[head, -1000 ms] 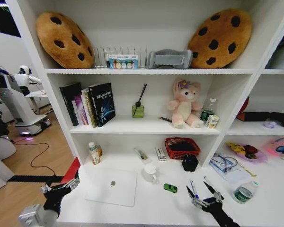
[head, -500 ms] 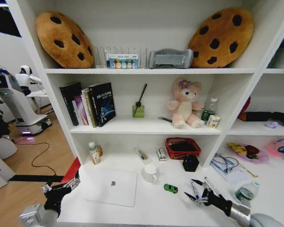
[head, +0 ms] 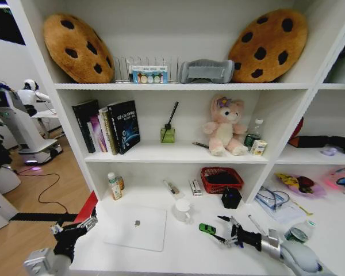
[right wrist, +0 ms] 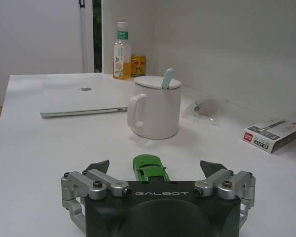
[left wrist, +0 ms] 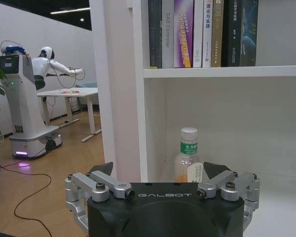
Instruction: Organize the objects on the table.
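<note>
White desk [head: 178, 253] carrying, beyond the right claw [head: 223, 228], a closed silver laptop [head: 135, 227] and a lidded white mug [head: 182, 210]. Right claw spread wide, holding nothing, low over the desk, with the green toy car [head: 206, 229] just ahead, between its fingertips. Left claw [head: 75, 225] also wide open, off the desk's left edge.

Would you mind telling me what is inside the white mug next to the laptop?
A pale spoon handle sticks up through the lid of the white mug. The lid covers everything else, so any contents stay hidden. The open right gripper faces the green toy car nearby.
</note>
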`<state>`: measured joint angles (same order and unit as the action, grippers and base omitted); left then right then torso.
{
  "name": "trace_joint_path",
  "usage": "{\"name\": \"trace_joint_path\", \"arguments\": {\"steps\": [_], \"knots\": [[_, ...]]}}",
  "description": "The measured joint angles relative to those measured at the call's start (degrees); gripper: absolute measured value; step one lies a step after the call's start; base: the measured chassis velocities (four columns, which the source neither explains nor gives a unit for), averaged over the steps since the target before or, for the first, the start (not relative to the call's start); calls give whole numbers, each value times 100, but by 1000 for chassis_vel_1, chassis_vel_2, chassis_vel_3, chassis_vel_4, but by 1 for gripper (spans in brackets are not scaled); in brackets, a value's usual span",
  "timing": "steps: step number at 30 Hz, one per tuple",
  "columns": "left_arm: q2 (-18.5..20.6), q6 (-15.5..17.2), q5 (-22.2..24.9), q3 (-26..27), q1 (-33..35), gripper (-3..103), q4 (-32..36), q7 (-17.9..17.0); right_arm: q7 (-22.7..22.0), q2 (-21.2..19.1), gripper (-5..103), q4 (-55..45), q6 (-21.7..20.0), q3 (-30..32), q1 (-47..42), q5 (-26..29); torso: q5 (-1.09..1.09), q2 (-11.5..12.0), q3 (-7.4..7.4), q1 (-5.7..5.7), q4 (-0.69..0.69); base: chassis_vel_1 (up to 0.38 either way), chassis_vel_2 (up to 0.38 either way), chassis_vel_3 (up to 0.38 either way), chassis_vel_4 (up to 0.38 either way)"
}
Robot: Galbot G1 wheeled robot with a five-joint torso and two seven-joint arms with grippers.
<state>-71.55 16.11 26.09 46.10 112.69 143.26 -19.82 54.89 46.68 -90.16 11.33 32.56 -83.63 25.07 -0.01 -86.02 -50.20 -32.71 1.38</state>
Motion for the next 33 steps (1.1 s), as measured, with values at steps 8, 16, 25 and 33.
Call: {"name": "trace_joint_path", "arguments": {"steps": [8,16,25,33], "knots": [[3,-2,0,0,0,100,-1,0,-226,65,100,278,-40,-469,435,-331,0,0,0,0,0,0,0,0,0],[3,-2,-1,0,0,100,-1,0,-420,125,89,434,123,-861,725,-505,-2,-2,2,2,0,0,0,0,0],[3,-2,-1,0,0,100,-1,1,-197,151,57,517,194,-882,759,-527,2,-2,2,2,-3,0,0,0,0],[3,-3,-1,0,0,100,-1,1,82,89,36,533,278,-567,552,-383,2,0,0,1,-1,0,0,0,0]]}}
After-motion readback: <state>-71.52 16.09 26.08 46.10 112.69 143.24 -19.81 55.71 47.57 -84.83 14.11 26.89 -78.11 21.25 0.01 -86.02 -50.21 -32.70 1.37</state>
